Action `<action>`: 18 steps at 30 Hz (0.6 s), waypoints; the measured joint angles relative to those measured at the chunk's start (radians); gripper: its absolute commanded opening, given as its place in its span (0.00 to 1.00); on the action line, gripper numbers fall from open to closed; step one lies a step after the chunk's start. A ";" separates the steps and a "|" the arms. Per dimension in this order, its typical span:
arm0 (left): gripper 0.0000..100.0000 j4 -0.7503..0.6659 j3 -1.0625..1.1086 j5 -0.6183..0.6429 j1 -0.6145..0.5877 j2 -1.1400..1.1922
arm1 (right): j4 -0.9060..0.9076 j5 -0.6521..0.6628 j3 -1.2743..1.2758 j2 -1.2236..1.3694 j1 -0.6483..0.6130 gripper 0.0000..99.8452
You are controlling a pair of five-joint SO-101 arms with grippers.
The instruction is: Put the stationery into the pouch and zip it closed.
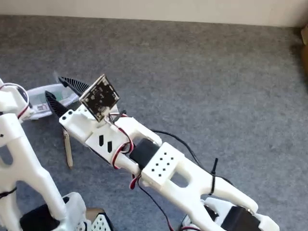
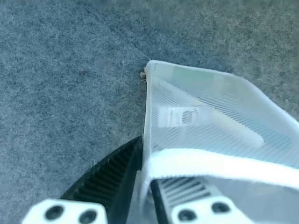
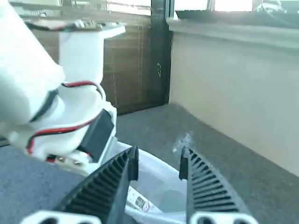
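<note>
Bench (image 1: 216,72) surface: grey carpet-like covering, evenly lit. Pale wall (image 1: 192,9) runs along the far edge. Right wrist view: cream wall (image 3: 233,84), brown slatted blinds (image 3: 135,60), dark frame (image 3: 166,46), bright window (image 3: 233,4) above a ledge.

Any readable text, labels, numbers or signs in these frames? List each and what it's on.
Nothing can be read.
The white label on an item inside the mesh pouch: dark print, too blurred to read.
The circuit board on an arm's wrist: dots and components, no markings clear enough to read.
</note>
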 measured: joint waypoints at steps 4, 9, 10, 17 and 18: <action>0.01 0.002 -0.101 0.002 -0.008 0.006 | 0.018 0.000 0.000 -0.008 0.003 0.14; 0.01 0.021 -0.261 0.000 -0.029 0.006 | 0.049 -0.066 0.000 -0.008 0.006 0.14; 0.01 0.021 -0.290 0.000 -0.040 0.006 | 0.049 -0.092 0.000 -0.008 0.012 0.14; 0.01 0.021 -0.405 0.000 -0.170 0.006 | 0.052 -0.166 0.000 -0.011 0.055 0.14; 0.01 0.021 -0.410 0.000 -0.189 0.006 | 0.052 -0.166 0.000 -0.011 0.057 0.14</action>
